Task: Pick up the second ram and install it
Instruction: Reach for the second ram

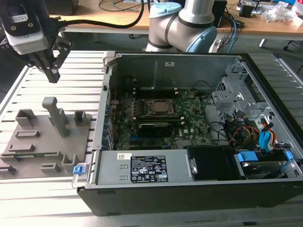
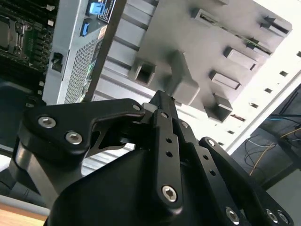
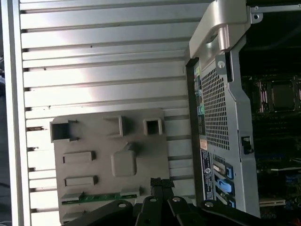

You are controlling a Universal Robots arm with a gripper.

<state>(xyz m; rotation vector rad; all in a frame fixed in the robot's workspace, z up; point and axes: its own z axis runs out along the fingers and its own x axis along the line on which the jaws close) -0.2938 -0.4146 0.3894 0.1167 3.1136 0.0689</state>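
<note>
Exterior view: the second ram [image 1: 33, 154] stands on its long edge in a slot of the grey holder tray [image 1: 45, 142], at the lower left of the frame. The gripper [image 1: 52, 74] hangs at the upper left, well apart from the ram, with its fingers drawn together and empty. The open computer case [image 1: 189, 71] stands just beside the tray, on the exterior view's right.
</note>
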